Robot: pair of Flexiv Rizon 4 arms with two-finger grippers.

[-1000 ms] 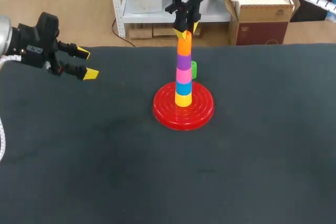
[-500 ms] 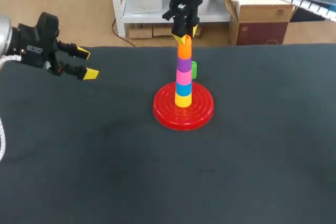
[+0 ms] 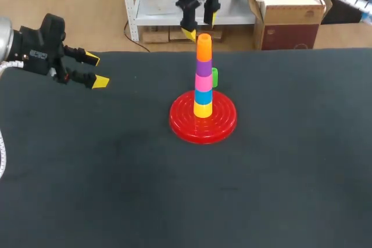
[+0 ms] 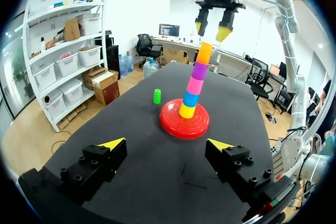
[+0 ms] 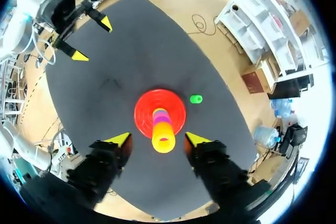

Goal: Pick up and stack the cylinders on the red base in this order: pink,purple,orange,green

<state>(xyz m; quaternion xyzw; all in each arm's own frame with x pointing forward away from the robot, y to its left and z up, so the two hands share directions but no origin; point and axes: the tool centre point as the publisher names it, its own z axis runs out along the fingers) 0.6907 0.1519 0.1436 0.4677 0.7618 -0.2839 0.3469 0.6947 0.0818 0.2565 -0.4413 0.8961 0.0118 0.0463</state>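
Upright on red base (image 3: 181, 121): stack (image 3: 203, 79) of yellow, blue, pink, purple, orange. Right fingers (image 3: 189, 33) spread above it; left fingers (image 3: 100, 81) spread, empty.

The base (image 3: 225, 124) is red, its stack (image 3: 203, 79) yellow, blue, pink, purple, orange, the loose cylinder (image 3: 214, 77) green.

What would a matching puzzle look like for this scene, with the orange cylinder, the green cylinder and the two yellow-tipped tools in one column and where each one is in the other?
Column one:
1. orange cylinder
2. green cylinder
3. right tool
4. left tool

Column two:
A. standing on the table, close to the red base but apart from it
B. open, just above the stack
C. topmost piece of the stack
D. open and holding nothing, off at the table's left side

Pairs: 1-C, 2-A, 3-B, 4-D
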